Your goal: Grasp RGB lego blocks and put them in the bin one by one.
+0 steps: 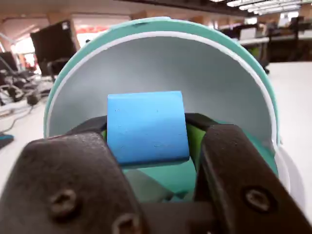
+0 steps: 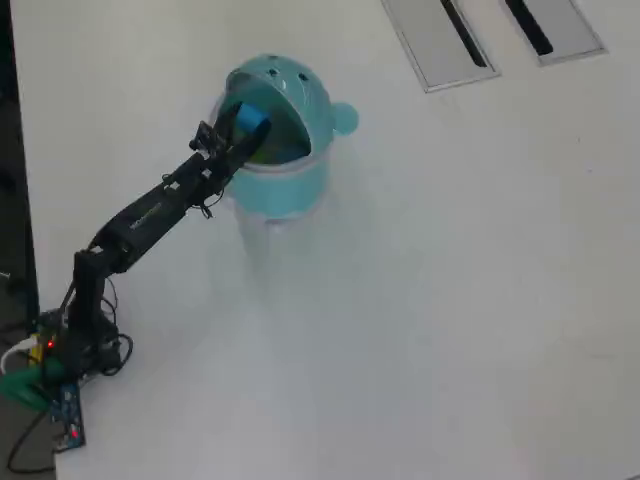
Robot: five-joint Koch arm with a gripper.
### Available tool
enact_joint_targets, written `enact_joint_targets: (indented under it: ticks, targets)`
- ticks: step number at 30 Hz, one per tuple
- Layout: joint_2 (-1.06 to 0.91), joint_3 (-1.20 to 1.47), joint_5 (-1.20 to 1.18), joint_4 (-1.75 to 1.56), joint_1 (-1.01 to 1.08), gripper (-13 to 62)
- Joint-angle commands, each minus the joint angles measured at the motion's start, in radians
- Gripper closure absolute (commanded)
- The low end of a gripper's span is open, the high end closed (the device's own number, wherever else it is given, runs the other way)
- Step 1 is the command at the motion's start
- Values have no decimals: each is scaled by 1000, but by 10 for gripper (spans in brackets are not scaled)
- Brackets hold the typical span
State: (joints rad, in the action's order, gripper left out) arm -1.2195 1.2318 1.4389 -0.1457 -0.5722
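White and bare, the matte surface fills the overhead view, with two grey slotted panels set into it at the top edge and an office with desks and monitors blurred behind in the wrist view. I have the tool clamped on the small blue plastic cube, its two dark matte jaws pressing the block's flat, smooth sides, and I hold it right at the mouth of the round light-teal plastic bin, under the domed hood with its small holes. By my reading, this block is on the point of release, not yet dropped. A patch of yellow-green shows just behind the blue cube in the wrist view, which may be the green lining of my jaws, though I cannot be sure; no red block is visible, and none lies loose on the surface, so this may be the last one.
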Motion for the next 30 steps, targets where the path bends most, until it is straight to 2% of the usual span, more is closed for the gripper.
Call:
enact_joint_targets:
  ticks: [1,3,6,10,30]
  targets:
    - [-26,-89,20,-55,6,316]
    - [-35,-91,21,-5,5,285]
    - [-49,-83,75,43,6,199]
    - [-77,-78,121,101,11,163]
    - [-422,261,64,121,51,163]
